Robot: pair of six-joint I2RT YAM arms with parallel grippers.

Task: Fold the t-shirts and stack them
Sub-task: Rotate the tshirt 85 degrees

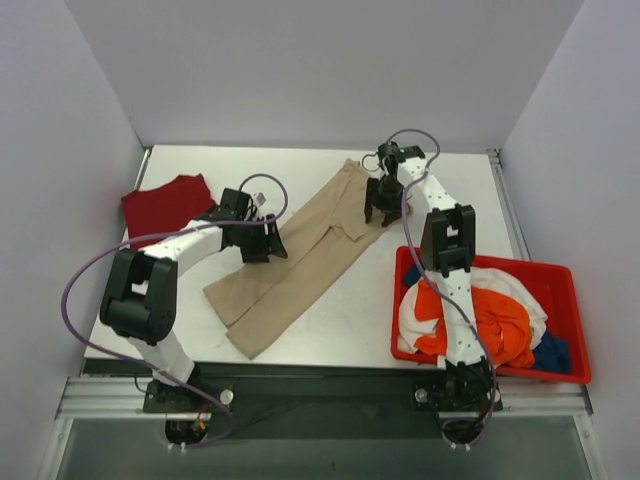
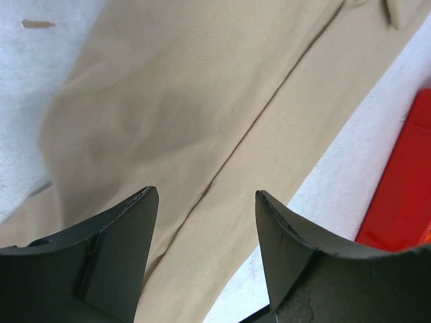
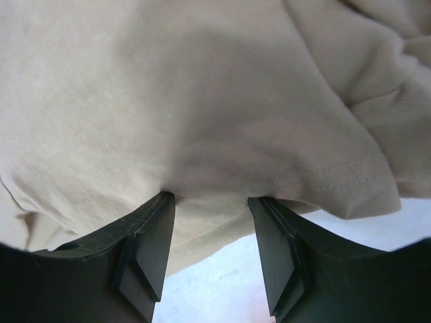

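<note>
The large beige t-shirt [image 1: 300, 262] lies in a long narrow strip diagonally across the table. A dark red t-shirt [image 1: 165, 204] lies folded at the back left. My left gripper [image 1: 262, 243] is open and low over the strip's left edge; the left wrist view shows cloth [image 2: 188, 101] between and beyond the open fingers [image 2: 205, 192]. My right gripper [image 1: 380, 206] is open at the shirt's upper right edge. In the right wrist view its fingertips [image 3: 211, 195] touch a hemmed fold of the beige cloth [image 3: 202, 101] and hold nothing.
A red plastic bin [image 1: 520, 262] at the front right holds orange [image 1: 497, 318], white [image 1: 515, 285] and blue [image 1: 552, 352] t-shirts. Its side shows in the left wrist view [image 2: 404, 182]. White walls close in the table on three sides.
</note>
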